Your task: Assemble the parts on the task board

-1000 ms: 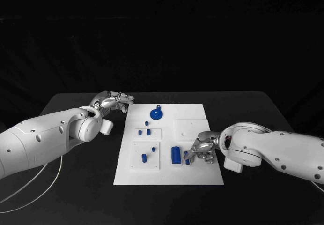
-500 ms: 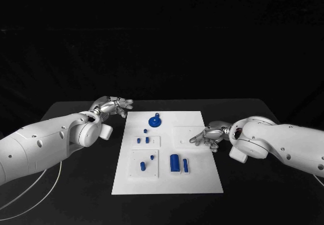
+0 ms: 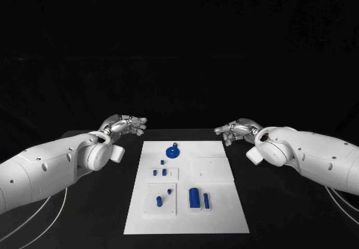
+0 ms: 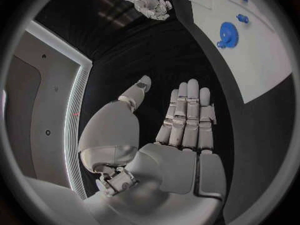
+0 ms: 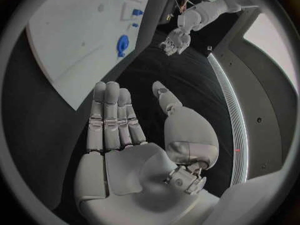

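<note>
The white task board [image 3: 217,218] lies in the middle of the black table. On it are a blue gear-like part [image 3: 173,152] near the far end, a few small blue pegs [image 3: 160,171] below it, two more [image 3: 159,199], and a blue cylinder [image 3: 194,197] beside a thinner blue bar [image 3: 206,200]. My left hand [image 3: 125,124] hovers off the board's far left corner, holding nothing. My right hand [image 3: 235,129] hovers off the far right corner, also holding nothing. Both wrist views show flat palms with straight fingers held close together: left hand [image 4: 184,120], right hand [image 5: 115,125].
The board [image 4: 250,50] with the blue gear [image 4: 226,32] lies to the side of my left palm, with the right hand [image 4: 150,2] beyond it. The right wrist view shows the board [image 5: 75,40], the gear [image 5: 122,44] and the left hand [image 5: 175,40]. Black tabletop surrounds the board.
My right hand has left the blue cylinder and bar near the board's right side and drawn back to the far right corner, fingers close together. The left hand has barely moved. The camera has shifted.
</note>
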Controlling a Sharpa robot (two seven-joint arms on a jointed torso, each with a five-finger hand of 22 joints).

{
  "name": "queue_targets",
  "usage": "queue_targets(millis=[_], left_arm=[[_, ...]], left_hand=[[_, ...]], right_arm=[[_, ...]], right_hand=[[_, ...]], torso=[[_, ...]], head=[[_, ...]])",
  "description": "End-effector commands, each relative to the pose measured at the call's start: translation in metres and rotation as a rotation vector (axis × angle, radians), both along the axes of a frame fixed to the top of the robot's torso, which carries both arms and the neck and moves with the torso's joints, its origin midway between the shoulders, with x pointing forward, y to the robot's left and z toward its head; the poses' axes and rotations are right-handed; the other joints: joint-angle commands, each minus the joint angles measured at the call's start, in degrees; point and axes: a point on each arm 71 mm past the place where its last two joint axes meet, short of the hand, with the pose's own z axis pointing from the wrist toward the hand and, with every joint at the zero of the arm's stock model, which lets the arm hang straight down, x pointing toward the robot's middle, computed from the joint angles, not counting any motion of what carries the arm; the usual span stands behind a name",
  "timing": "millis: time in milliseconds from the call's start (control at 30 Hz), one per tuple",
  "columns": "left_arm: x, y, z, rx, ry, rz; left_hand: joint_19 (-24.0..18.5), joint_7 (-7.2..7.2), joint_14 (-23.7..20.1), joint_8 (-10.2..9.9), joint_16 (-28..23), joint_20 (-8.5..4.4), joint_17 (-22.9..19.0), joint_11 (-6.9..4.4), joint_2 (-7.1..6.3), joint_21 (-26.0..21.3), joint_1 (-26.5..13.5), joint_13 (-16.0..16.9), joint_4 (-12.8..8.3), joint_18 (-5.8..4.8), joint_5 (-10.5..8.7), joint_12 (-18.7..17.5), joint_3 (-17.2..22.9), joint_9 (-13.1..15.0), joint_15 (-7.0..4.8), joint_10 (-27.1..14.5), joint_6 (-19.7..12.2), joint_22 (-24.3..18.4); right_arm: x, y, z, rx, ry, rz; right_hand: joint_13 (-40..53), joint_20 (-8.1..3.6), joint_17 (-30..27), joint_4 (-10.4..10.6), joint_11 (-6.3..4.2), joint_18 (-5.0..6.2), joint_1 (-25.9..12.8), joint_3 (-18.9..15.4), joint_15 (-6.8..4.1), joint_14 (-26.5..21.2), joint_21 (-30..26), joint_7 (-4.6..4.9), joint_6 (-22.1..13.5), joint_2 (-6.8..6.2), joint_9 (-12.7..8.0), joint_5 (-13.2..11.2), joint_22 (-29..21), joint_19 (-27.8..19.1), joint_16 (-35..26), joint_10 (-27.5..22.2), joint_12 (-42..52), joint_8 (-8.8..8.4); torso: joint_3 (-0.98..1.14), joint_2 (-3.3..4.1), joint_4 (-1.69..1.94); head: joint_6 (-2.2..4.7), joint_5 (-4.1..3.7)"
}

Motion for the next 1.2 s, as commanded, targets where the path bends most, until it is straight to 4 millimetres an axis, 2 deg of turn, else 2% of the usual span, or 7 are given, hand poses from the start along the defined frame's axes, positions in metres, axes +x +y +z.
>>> queue_targets(millis=[33, 333, 367, 433, 533, 567, 1200], left_arm=[[0.002, -0.002, 0.002, -0.039, -0.004, 0.020], [0.004, -0.008, 0.001, -0.066, 0.002, 0.011], [0.004, -0.006, -0.001, -0.032, 0.010, 0.010], [0.003, -0.007, -0.002, -0.035, 0.009, 0.012], [-0.002, -0.011, -0.006, -0.047, 0.007, 0.022], [-0.004, -0.013, -0.008, -0.052, 0.005, 0.027], [-0.101, -0.069, -0.057, -0.186, -0.003, 0.220]], left_hand=[[-0.54, -0.17, -0.66, 0.14, -0.72, 0.31, -0.28, -0.07, 0.44, -0.35, 0.11, -0.17, -0.29, -0.76, 0.34, -0.17, -0.03, 0.04, 0.19, -0.46, -0.37, -0.09], [-7.83, 0.18, -10.47, -1.75, -10.85, 5.51, -3.99, 1.28, 0.51, -6.22, 0.88, -4.32, -0.46, 0.14, 0.47, -0.12, 1.00, -1.11, 5.24, -8.07, -4.29, -1.62], [-38.99, -9.62, -52.83, -18.83, -39.96, 1.54, -20.14, -7.66, 7.66, -32.14, -54.01, -13.48, 13.14, -1.98, -3.27, -3.86, -26.12, -28.06, -4.59, -25.39, -48.63, -22.56], [-38.99, -9.62, -52.83, -18.83, -39.96, 1.54, -20.14, -7.66, 7.66, -32.14, -54.01, -13.48, 13.14, -1.98, -3.27, -3.86, -26.12, -28.06, -4.59, -66.28, -48.63, -24.86], [-38.99, -9.62, -52.83, -18.83, -39.96, 1.54, -20.14, -7.66, 7.66, -32.14, -54.01, -13.48, 13.14, -1.98, -3.27, -3.86, -26.12, -28.06, -4.59, -66.28, -48.63, -30.79], [-38.99, -9.62, -52.83, -18.83, -39.96, 1.54, -20.14, -7.66, 7.66, -32.14, -54.01, -13.48, 13.14, -1.98, -3.27, -3.86, -26.12, -28.06, -4.59, -66.28, -48.63, -71.51], [-38.99, -9.62, -52.83, -18.83, -39.96, 1.54, -20.14, -7.66, 7.66, -32.14, -54.01, -13.48, 13.14, -1.98, -3.27, -3.86, -26.12, -28.06, -4.59, -66.28, -48.63, -71.51]], right_arm=[[0.009, -0.002, 0.008, 0.175, -0.105, -0.023], [0.019, -0.003, -0.006, 0.256, -0.142, -0.071], [0.018, -0.004, -0.010, 0.181, -0.090, -0.077], [0.017, -0.003, -0.011, 0.185, -0.092, -0.078], [0.013, 0.002, -0.013, 0.206, -0.100, -0.085], [0.011, 0.004, -0.014, 0.215, -0.104, -0.089], [-0.089, 0.073, -0.048, 0.476, -0.142, -0.293]], right_hand=[[-3.74, 1.13, -1.81, -0.63, 0.81, -1.94, 0.73, -0.17, 1.93, -2.78, -2.48, 0.80, -0.66, 0.17, -0.05, 0.33, -0.99, -3.74, -3.24, -1.53, -3.79, -0.46], [-35.44, 6.03, -19.32, -0.15, 5.65, -5.53, 5.40, 0.79, 10.49, -13.33, -14.18, 0.93, -3.72, 1.63, -2.66, 0.61, -5.40, -20.77, -25.73, -0.35, -30.56, -0.63], [-53.31, -4.46, -47.83, 16.46, -3.60, -13.21, -46.26, -21.24, 1.26, -60.68, -29.00, -9.43, -50.94, 2.66, -35.36, -13.35, -24.06, -50.80, -47.04, -52.87, -44.17, -10.09], [-53.31, -4.46, -47.83, 16.46, -3.60, -13.21, -46.26, -21.24, 1.26, -60.68, -29.00, -9.43, -50.94, 2.66, -35.36, -13.35, -26.25, -50.80, -47.04, -52.87, -44.17, -10.09], [-53.31, -4.46, -47.83, 16.46, -3.60, -13.21, -46.26, -21.24, 1.26, -60.68, -29.00, -9.43, -50.94, 2.66, -35.36, -13.35, -68.05, -50.80, -47.04, -52.87, -44.17, -10.09], [-53.31, -4.46, -47.83, 16.46, -3.60, -13.21, -46.26, -21.24, 1.26, -60.68, -29.00, -9.43, -50.94, 2.66, -35.36, -13.35, -68.05, -50.80, -47.04, -52.87, -44.17, -10.09], [-53.31, -4.46, -47.83, 16.46, -3.60, -13.21, -46.26, -21.24, 1.26, -60.68, -29.00, -9.43, -50.94, 2.66, -35.36, -13.35, -68.05, -50.80, -47.04, -52.87, -44.17, -10.09]], torso=[[0.28, -0.53, 0.07], [0.60, -0.55, 0.25], [0.43, -0.55, 0.14], [0.42, -0.72, 0.11], [0.37, -1.56, -0.03], [0.35, -1.93, -0.09], [0.13, -5.81, -0.75]], head=[[0.81, 0.09], [1.78, 0.14], [1.48, 0.08], [1.38, 0.12], [0.89, 0.34], [0.68, 0.43], [-1.57, 1.43]])
